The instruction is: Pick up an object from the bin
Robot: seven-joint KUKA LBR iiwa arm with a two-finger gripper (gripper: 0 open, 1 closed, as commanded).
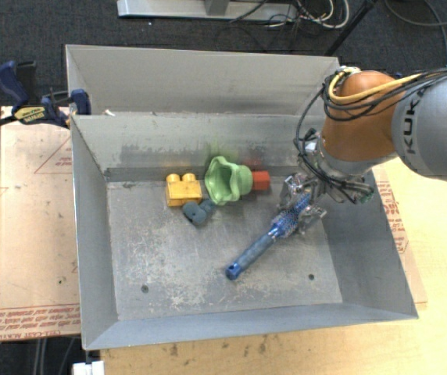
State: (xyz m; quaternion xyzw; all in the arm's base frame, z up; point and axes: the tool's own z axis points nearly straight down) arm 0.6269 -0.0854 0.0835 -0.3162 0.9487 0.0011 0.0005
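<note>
A blue brush with a long handle (259, 247) lies slanted on the bin floor, its bristled head up at the right. My gripper (300, 203) is right at that head, with its fingers on either side of the bristles, low near the floor. To the left, by the back wall, a green cup-like thing (226, 180) lies on its side, with a small red block (261, 180) beside it.
A yellow toy brick (183, 189) and a small grey-blue piece (198, 212) lie left of the green thing. The arm with its orange cover hangs over the bin's right side. The bin's sloping right wall is close to the gripper.
</note>
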